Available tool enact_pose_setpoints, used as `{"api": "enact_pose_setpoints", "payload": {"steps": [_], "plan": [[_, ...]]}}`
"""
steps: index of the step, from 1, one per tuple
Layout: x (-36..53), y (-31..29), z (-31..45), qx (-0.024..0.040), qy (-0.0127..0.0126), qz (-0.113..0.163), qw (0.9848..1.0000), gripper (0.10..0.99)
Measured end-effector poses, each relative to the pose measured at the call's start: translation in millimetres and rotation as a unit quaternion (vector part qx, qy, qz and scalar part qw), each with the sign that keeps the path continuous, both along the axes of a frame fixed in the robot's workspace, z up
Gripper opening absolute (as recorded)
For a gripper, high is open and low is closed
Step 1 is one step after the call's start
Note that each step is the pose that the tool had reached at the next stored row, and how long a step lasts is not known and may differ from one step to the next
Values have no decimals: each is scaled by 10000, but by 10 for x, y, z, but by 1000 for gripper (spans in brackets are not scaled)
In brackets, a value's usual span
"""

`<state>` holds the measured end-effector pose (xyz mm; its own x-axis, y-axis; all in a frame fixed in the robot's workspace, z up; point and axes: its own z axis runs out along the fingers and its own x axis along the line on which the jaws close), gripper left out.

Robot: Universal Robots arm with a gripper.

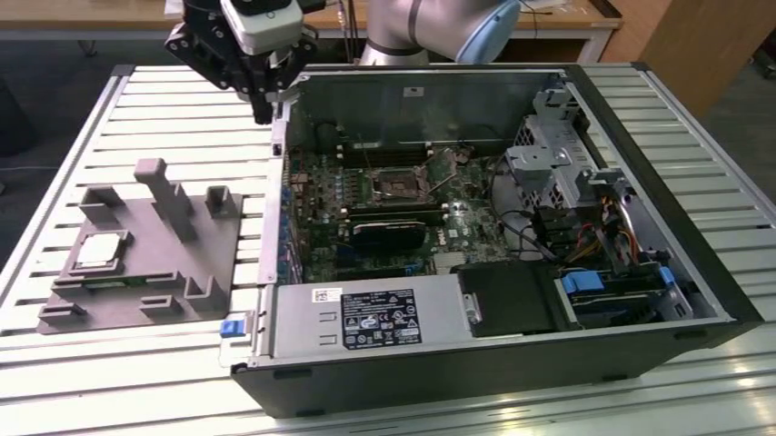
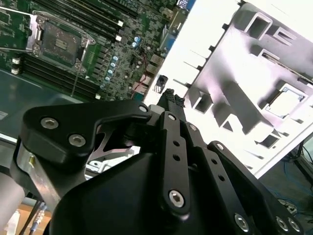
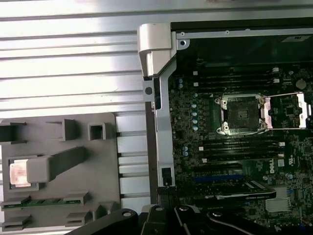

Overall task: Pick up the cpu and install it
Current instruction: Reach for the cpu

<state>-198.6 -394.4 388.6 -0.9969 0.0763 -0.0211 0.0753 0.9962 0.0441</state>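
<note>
Clock bearings taken on the exterior view.

Located the cpu [image 1: 100, 252] at 8 o'clock, seated flat in a shallow pocket of the grey fixture block [image 1: 182, 263], silver face up and pale rim showing. Square in outline, so no long axis to log. Noted one pair of edges running roughly 1 to 7 o'clock, parallel to the block's side, and the other pair roughly 3 to 9. Saw the cpu [image 3: 18, 175] in the first wrist view partly behind an upright post [image 3: 51, 165] of the block.

Logged the gripper [image 1: 263, 115] at 11 o'clock, hanging fingers-down from a near-vertical wrist, with tips beside the rim of the open computer case [image 1: 485, 381] at its 11 o'clock corner. Cannot tell whether touching that rim. Placed it about 1 o'clock from the cpu and well apart from it.

Checked the gripper [image 2: 173, 98] in the second wrist view: fingertips [image 2: 167, 94] pressed together, nothing held between them.

Marked the black socket [image 1: 394, 182] on the motherboard at about 4 o'clock from the tips, with its metal frame swung open beside it in the first wrist view. Recorded the arm's grey-blue joint [image 1: 437, 27] at 12 o'clock behind the case. Found block and case both resting on the slatted metal table [image 1: 728, 400], the block at 9 o'clock of the case and just beside it.
</note>
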Motion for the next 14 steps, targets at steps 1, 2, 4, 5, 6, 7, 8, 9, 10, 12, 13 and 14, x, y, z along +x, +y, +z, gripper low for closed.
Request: {"api": "enact_pose_setpoints", "payload": {"steps": [1, 2, 4, 5, 6, 7, 8, 9, 10, 12, 13, 14], "plan": [[-12, 0, -1, 0, 1, 0, 10000, 106], [-24, 0, -2, 0, 1, 0, 10000, 106], [-44, 1, -3, 0, 3, 0, 10000, 106], [-55, 1, -4, 0, 3, 0, 10000, 106], [-66, 1, -5, 0, 4, 0, 10000, 106], [-77, 1, -6, 0, 4, 0, 10000, 106], [-87, 1, -7, 0, 4, 0, 10000, 106], [-98, 1, -7, 0, 5, 0, 10000, 106], [-109, 1, -8, 0, 5, 0, 10000, 106], [-130, 2, -10, 0, 6, 1, 10000, 106], [-140, 1, -10, 0, 7, 1, 10000, 106], [-151, 2, -11, 0, 7, 0, 10000, 106]]}}
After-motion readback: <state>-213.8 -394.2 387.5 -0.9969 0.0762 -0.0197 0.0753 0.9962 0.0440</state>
